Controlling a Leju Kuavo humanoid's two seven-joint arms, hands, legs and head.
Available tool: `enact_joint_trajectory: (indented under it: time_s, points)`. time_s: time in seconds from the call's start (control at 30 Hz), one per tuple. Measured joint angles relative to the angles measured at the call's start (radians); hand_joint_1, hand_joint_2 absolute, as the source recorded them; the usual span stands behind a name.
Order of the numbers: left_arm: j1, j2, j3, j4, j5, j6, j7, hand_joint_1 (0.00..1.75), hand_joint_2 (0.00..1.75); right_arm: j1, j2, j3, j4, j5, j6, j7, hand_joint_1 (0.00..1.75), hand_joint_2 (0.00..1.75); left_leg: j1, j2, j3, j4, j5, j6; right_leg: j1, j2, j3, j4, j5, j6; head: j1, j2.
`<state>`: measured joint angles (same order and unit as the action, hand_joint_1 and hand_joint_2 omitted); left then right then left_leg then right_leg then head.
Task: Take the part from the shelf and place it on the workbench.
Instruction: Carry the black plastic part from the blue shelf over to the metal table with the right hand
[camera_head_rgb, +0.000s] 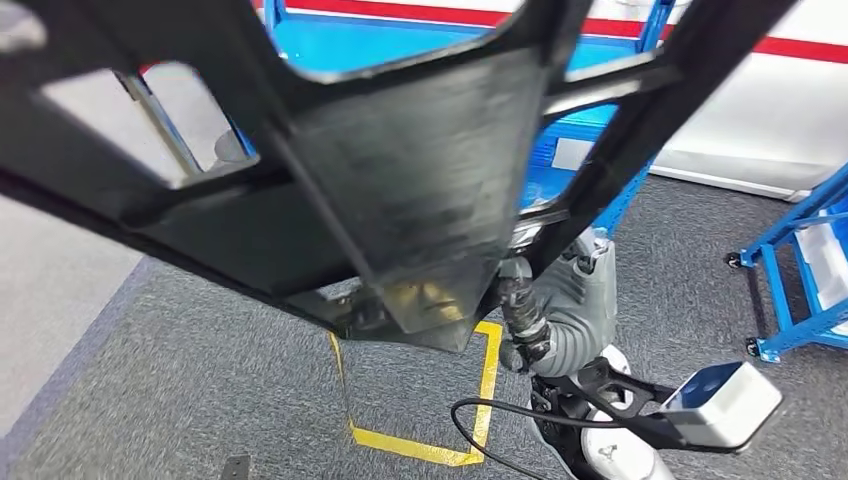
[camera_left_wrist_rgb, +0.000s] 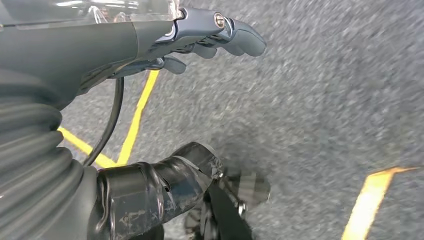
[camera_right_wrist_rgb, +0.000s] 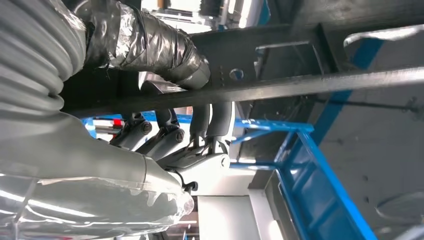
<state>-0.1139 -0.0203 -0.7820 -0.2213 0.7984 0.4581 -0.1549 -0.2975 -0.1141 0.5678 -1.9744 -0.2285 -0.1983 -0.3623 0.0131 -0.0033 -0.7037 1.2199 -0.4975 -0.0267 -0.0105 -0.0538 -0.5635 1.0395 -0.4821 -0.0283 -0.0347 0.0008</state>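
Black metal fills the upper half of the head view: the part (camera_head_rgb: 400, 180), a large frame with open cut-outs, is held up close to the camera. The right hand (camera_right_wrist_rgb: 185, 135) grips one of its bars, thumb over and fingers curled beneath, with the blue shelf (camera_right_wrist_rgb: 305, 170) behind it. At the upper left of the left wrist view, the left hand (camera_left_wrist_rgb: 200, 40) holds nothing, fingers loosely extended over grey carpet (camera_left_wrist_rgb: 325, 100) marked with yellow tape (camera_left_wrist_rgb: 135, 120).
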Motion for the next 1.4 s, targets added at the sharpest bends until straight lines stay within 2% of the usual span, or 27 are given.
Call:
enact_joint_trajectory:
  time_s: [0.07,0.1,0.13,0.2,0.23,0.3,0.33,0.4,0.43,0.47,0.5,0.57,0.63,0.7,0.73,0.8,0.87,0.93,0.97,1.0,1.03,1.1,1.17,1.23,1.3,1.37,1.4]
  points:
    - [0.0,0.003,0.0,0.0,-0.011,-0.017,0.009,0.0,1.75,0.007,0.0,0.003,0.001,0.026,-0.015,-0.002,1.75,1.75,-0.007,0.029,0.087,-0.126,0.03,0.014,0.003,-0.016,-0.001,0.0,0.002,0.003,0.0,0.0]
    - [-0.001,0.004,0.0,0.0,-0.015,-0.021,0.007,0.0,1.75,0.012,0.0,0.003,0.0,0.032,-0.02,-0.002,1.75,1.75,-0.015,0.044,0.114,-0.169,0.037,0.024,0.004,-0.025,0.0,0.0,0.003,0.006,0.001,0.0]
    - [-0.002,0.005,-0.001,0.0,-0.018,-0.023,0.003,0.0,1.75,0.017,0.0,0.003,-0.002,0.033,-0.023,-0.003,1.75,1.75,-0.021,0.055,0.126,-0.194,0.036,0.034,0.005,-0.034,0.001,-0.001,0.005,0.01,-0.001,0.0]
    - [-0.002,0.007,-0.001,0.0,-0.022,-0.024,-0.008,0.0,1.75,0.028,-0.001,0.003,-0.007,0.029,-0.026,-0.002,1.75,1.75,-0.027,0.048,0.127,-0.208,0.043,0.051,0.007,-0.051,0.003,-0.006,0.007,0.022,-0.002,0.0]
    - [0.0,0.007,-0.002,0.0,-0.023,-0.024,-0.011,0.0,1.75,0.031,-0.001,0.003,-0.009,0.026,-0.026,-0.002,1.75,1.75,-0.025,0.041,0.131,-0.219,0.047,0.057,0.006,-0.044,0.004,-0.005,0.005,0.028,-0.003,0.0]
    - [0.003,0.006,-0.004,0.0,-0.028,-0.022,-0.017,0.0,1.75,0.036,-0.005,0.003,-0.017,0.024,-0.021,0.004,1.75,1.75,-0.017,0.026,0.139,-0.239,0.06,0.067,0.005,-0.001,-0.014,0.038,-0.028,0.039,0.001,0.0]
    - [0.003,0.006,-0.005,0.0,-0.033,-0.02,-0.021,0.0,1.75,0.039,-0.009,0.003,-0.022,0.024,-0.019,0.011,1.75,1.75,-0.015,0.019,0.138,-0.244,0.064,0.07,0.002,0.026,-0.037,0.09,-0.058,0.042,0.004,0.0]
    - [0.001,0.004,-0.01,0.0,-0.044,-0.015,-0.029,0.0,1.75,0.048,-0.021,0.003,-0.031,0.031,-0.015,0.029,1.75,1.75,-0.013,-0.001,0.132,-0.243,0.068,0.076,-0.002,0.048,-0.094,0.212,-0.113,0.047,0.006,0.0]
    - [0.0,0.003,-0.014,0.0,-0.049,-0.014,-0.032,0.0,1.75,0.053,-0.027,0.003,-0.034,0.038,-0.015,0.039,1.75,1.75,-0.012,-0.014,0.129,-0.24,0.069,0.076,-0.004,0.05,-0.11,0.245,-0.119,0.05,0.007,0.0]
    - [0.001,0.001,-0.018,0.0,-0.053,-0.014,-0.035,0.0,1.75,0.056,-0.031,0.003,-0.038,0.045,-0.015,0.046,1.75,1.75,-0.011,-0.028,0.126,-0.235,0.068,0.075,-0.006,0.051,-0.109,0.244,-0.105,0.053,0.007,0.0]
    - [0.001,-0.002,-0.021,0.0,-0.058,-0.014,-0.036,0.0,1.75,0.058,-0.035,0.003,-0.043,0.051,-0.016,0.052,1.75,1.75,-0.009,-0.042,0.122,-0.227,0.066,0.072,-0.01,0.055,-0.09,0.205,-0.074,0.056,0.007,0.0]
    - [-0.001,-0.006,-0.026,0.0,-0.063,-0.014,-0.04,0.0,1.75,0.06,-0.041,0.003,-0.055,0.059,-0.018,0.058,1.75,1.75,-0.006,-0.068,0.112,-0.203,0.058,0.061,-0.018,0.087,-0.033,0.085,-0.017,0.06,0.008,0.0]
    - [-0.007,-0.009,-0.031,0.0,-0.067,-0.014,-0.046,0.0,1.75,0.066,-0.047,0.003,-0.069,0.066,-0.023,0.061,1.75,1.75,-0.004,-0.09,0.094,-0.183,0.054,0.047,-0.021,0.116,-0.008,0.023,-0.005,0.057,0.009,0.0]
    - [-0.013,-0.012,-0.037,0.0,-0.073,-0.021,-0.048,0.0,1.75,0.071,-0.05,0.003,-0.083,0.079,-0.031,0.068,1.75,1.75,0.0,-0.109,0.081,-0.179,0.06,0.036,-0.018,0.11,-0.008,0.02,-0.008,0.047,0.009,0.0]
    - [-0.015,-0.014,-0.041,0.0,-0.077,-0.028,-0.044,0.0,1.75,0.071,-0.051,0.003,-0.089,0.087,-0.035,0.072,1.75,1.75,0.001,-0.104,0.076,-0.178,0.06,0.03,-0.018,0.1,-0.008,0.017,-0.005,0.041,0.01,0.0]
    - [-0.025,-0.02,-0.048,0.0,-0.089,-0.044,-0.021,0.0,1.75,0.071,-0.051,0.003,-0.101,0.097,-0.04,0.078,1.75,1.75,0.0,-0.064,0.054,-0.139,0.036,0.021,-0.021,0.079,-0.005,0.011,0.0,0.029,0.002,0.0]
    - [-0.039,-0.028,-0.061,0.0,-0.116,-0.057,0.013,0.0,1.75,0.074,-0.052,0.003,-0.111,0.092,-0.041,0.078,1.75,1.75,0.001,-0.019,0.0,-0.031,-0.017,0.013,-0.02,0.054,-0.005,0.008,0.001,0.022,-0.006,0.0]
    - [-0.048,-0.035,-0.08,0.0,-0.142,-0.061,0.041,0.0,1.75,0.079,-0.052,0.003,-0.114,0.081,-0.038,0.072,1.75,1.75,0.004,-0.006,-0.05,0.069,-0.047,0.008,-0.018,0.028,-0.005,0.009,0.0,0.021,-0.006,0.0]
    - [-0.05,-0.037,-0.089,0.0,-0.149,-0.062,0.049,0.0,1.75,0.081,-0.052,0.003,-0.115,0.077,-0.037,0.069,1.75,1.75,0.005,-0.002,-0.052,0.073,-0.038,0.008,-0.018,0.017,-0.005,0.009,-0.001,0.021,-0.006,0.0]
    - [-0.051,-0.038,-0.097,0.0,-0.153,-0.062,0.054,0.0,1.75,0.082,-0.052,0.003,-0.115,0.074,-0.036,0.066,1.75,1.75,0.005,0.002,-0.036,0.042,-0.012,0.009,-0.017,0.006,-0.003,0.009,-0.002,0.021,-0.006,0.0]
    - [-0.052,-0.039,-0.102,0.0,-0.155,-0.061,0.057,0.0,1.75,0.082,-0.052,0.002,-0.115,0.074,-0.036,0.065,1.75,1.75,0.005,0.012,-0.004,-0.019,0.023,0.012,-0.017,-0.003,0.0,0.009,-0.004,0.023,-0.006,0.0]
    - [-0.057,-0.039,-0.113,0.0,-0.155,-0.057,0.058,0.0,1.75,0.082,-0.052,0.002,-0.116,0.085,-0.038,0.064,1.75,1.75,-0.006,0.048,0.057,-0.138,0.062,0.023,-0.014,-0.021,0.006,0.007,-0.009,0.03,-0.006,0.0]
    - [-0.064,-0.038,-0.122,0.0,-0.152,-0.048,0.057,0.0,1.75,0.082,-0.052,0.003,-0.116,0.105,-0.045,0.064,1.75,1.75,-0.017,0.061,0.075,-0.181,0.062,0.036,-0.01,-0.04,0.01,0.004,-0.011,0.04,-0.005,0.0]
    - [-0.064,-0.036,-0.125,0.0,-0.144,-0.039,0.047,0.0,1.75,0.082,-0.052,0.002,-0.116,0.106,-0.049,0.061,1.75,1.75,-0.016,0.039,0.075,-0.189,0.066,0.049,-0.008,-0.053,0.015,-0.001,-0.014,0.052,-0.004,0.0]
    - [-0.059,-0.034,-0.125,0.0,-0.134,-0.034,0.027,0.0,1.75,0.082,-0.054,0.0,-0.117,0.082,-0.044,0.052,1.75,1.75,-0.011,0.018,0.081,-0.202,0.073,0.062,-0.011,-0.017,0.007,0.025,-0.037,0.061,-0.002,0.0]
    - [-0.059,-0.034,-0.125,0.0,-0.124,-0.035,0.006,0.0,1.75,0.084,-0.056,-0.003,-0.116,0.057,-0.034,0.041,1.75,1.75,-0.01,-0.002,0.084,-0.208,0.076,0.071,-0.012,0.034,-0.041,0.128,-0.093,0.062,0.002,0.0]
    - [-0.06,-0.034,-0.125,0.0,-0.119,-0.035,-0.001,0.0,1.75,0.085,-0.056,-0.004,-0.114,0.049,-0.03,0.035,1.75,1.75,-0.011,-0.013,0.084,-0.207,0.076,0.074,-0.01,0.045,-0.074,0.193,-0.119,0.061,0.003,0.0]
